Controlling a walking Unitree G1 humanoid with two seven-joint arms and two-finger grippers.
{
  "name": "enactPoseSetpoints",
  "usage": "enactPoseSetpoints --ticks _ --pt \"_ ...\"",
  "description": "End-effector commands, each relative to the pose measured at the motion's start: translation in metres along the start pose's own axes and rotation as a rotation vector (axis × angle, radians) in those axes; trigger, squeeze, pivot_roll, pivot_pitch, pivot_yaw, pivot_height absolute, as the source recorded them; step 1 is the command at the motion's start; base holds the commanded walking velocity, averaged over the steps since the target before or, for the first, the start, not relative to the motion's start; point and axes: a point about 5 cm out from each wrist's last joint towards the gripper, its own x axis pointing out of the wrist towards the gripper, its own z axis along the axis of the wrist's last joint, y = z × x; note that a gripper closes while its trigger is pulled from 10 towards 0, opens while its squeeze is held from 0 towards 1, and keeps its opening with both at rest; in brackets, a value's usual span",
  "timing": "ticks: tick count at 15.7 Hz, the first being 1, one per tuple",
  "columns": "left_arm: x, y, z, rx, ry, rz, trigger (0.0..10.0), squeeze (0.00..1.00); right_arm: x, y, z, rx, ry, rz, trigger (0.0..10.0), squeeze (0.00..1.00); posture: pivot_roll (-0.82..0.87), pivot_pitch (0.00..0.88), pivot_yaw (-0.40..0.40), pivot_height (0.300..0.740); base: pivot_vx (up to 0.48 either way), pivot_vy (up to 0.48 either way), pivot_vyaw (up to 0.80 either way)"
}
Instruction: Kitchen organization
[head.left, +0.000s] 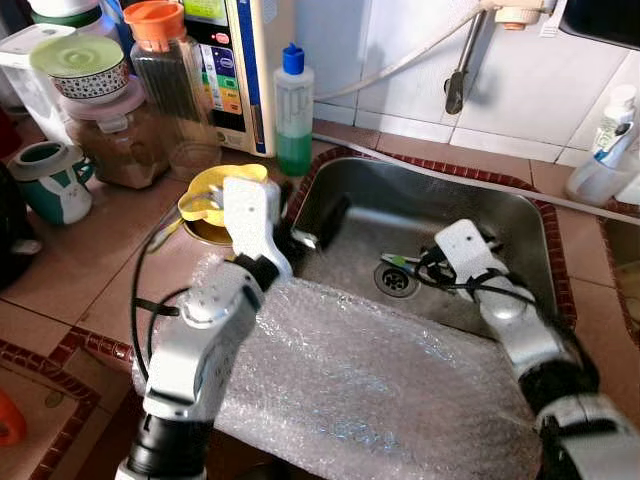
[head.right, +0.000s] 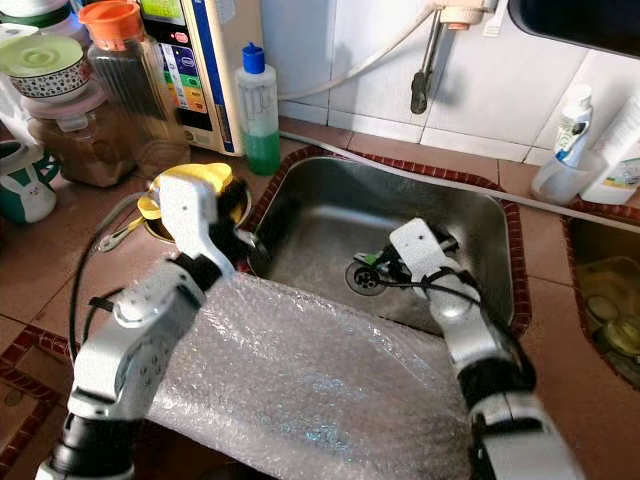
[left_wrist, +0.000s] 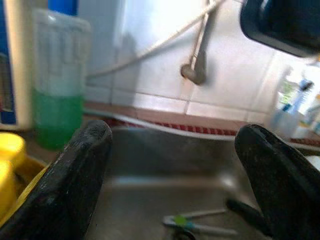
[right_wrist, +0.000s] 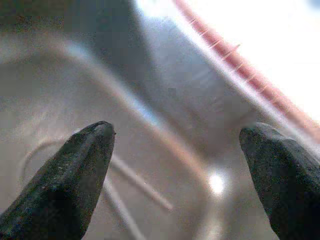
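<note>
Stainless steel sink (head.left: 520, 215), centre frame: both the right gripper (head.left: 418, 262) and left gripper (head.left: 318, 232) gape wide and empty, so I'd lower the right slowly onto what's probably green-handled tongs (left_wrist: 197, 222) by the drain.

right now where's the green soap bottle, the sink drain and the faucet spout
green soap bottle (head.left: 293, 120), left eye view, on its clear body
sink drain (head.left: 396, 279), left eye view, on the strainer
faucet spout (head.left: 455, 92), left eye view, on its lower end

Two sinks (head.left: 520, 215), one green soap bottle (head.left: 293, 112), two jars (head.left: 175, 75), one mug (head.left: 52, 180)
</note>
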Motion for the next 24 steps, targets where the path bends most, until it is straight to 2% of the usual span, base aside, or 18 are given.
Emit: enactPoseSetpoints --ticks 1,5,6,7,9,11,12,13,15,16,17,18,20,24 --pt "0.002 0.005 0.000 0.018 -0.001 0.024 10.0 1.00 -0.003 -0.007 0.010 0.034 -0.054 -0.058 10.0 1.00 0.01 0.104 0.017 0.740 0.000 0.000 0.00" --pt "0.005 0.019 0.004 0.067 -0.021 0.104 10.0 1.00 -0.018 0.002 0.023 0.131 -0.130 -0.071 10.0 1.00 0.00 0.100 0.017 0.740 0.000 0.000 0.00" --pt "0.005 0.027 0.006 0.098 -0.025 0.162 10.0 0.45 -0.023 0.006 0.026 0.127 -0.158 -0.084 10.0 1.00 0.00 0.099 0.017 0.740 0.000 0.000 0.00" --pt "0.005 0.036 0.008 0.123 -0.033 0.221 10.0 0.00 -0.029 0.014 0.030 0.123 -0.189 -0.070 10.0 1.00 0.00 0.098 0.016 0.740 0.000 0.000 0.00" --pt "0.003 0.055 0.012 0.140 -0.042 0.342 10.0 0.00 -0.038 0.030 0.040 0.153 -0.235 -0.014 10.0 1.00 -0.01 0.095 0.019 0.740 0.000 0.000 0.00" --pt "0.001 0.073 0.014 0.131 -0.040 0.441 10.0 0.00 -0.046 0.050 0.048 0.165 -0.275 0.084 10.0 1.00 0.00 0.095 0.022 0.740 0.000 0.000 0.00" --pt "-0.001 0.082 0.015 0.149 -0.036 0.484 10.0 0.00 -0.051 0.059 0.055 0.200 -0.305 0.160 10.0 1.00 0.00 0.096 0.021 0.740 0.000 0.000 0.00" --pt "-0.002 0.085 0.015 0.146 -0.033 0.496 10.0 0.00 -0.052 0.061 0.058 0.197 -0.316 0.178 10.0 1.00 0.00 0.096 0.021 0.740 0.000 0.000 0.00" --pt "-0.006 0.102 0.011 0.138 0.037 0.623 10.0 0.00 -0.063 0.073 0.075 0.179 -0.386 0.303 10.0 1.00 -0.01 0.099 0.022 0.740 0.000 0.000 0.00" --pt "-0.007 0.107 0.009 0.135 0.069 0.674 10.0 0.00 -0.069 0.077 0.086 0.193 -0.421 0.369 10.0 0.64 -0.01 0.100 0.022 0.740 0.000 0.000 0.00" --pt "-0.007 0.109 0.009 0.125 0.068 0.682 10.0 0.00 -0.074 0.080 0.094 0.218 -0.443 0.424 10.0 0.11 -0.01 0.101 0.023 0.740 0.000 0.000 0.00" --pt "-0.007 0.112 0.011 0.128 0.061 0.688 10.0 0.00 -0.080 0.082 0.102 0.251 -0.463 0.493 10.0 0.00 -0.01 0.102 0.024 0.740 0.000 0.000 0.00" --pt "-0.008 0.117 0.013 0.137 0.062 0.708 10.0 0.00 -0.088 0.080 0.114 0.311 -0.491 0.556 10.0 0.00 -0.02 0.103 0.026 0.740 0.000 0.000 0.00" --pt "-0.006 0.120 0.010 0.107 0.103 0.705 10.0 0.00 -0.096 0.075 0.139 0.509 -0.531 0.631 10.0 0.00 -0.02 0.106 0.026 0.740 0.000 0.000 0.00"
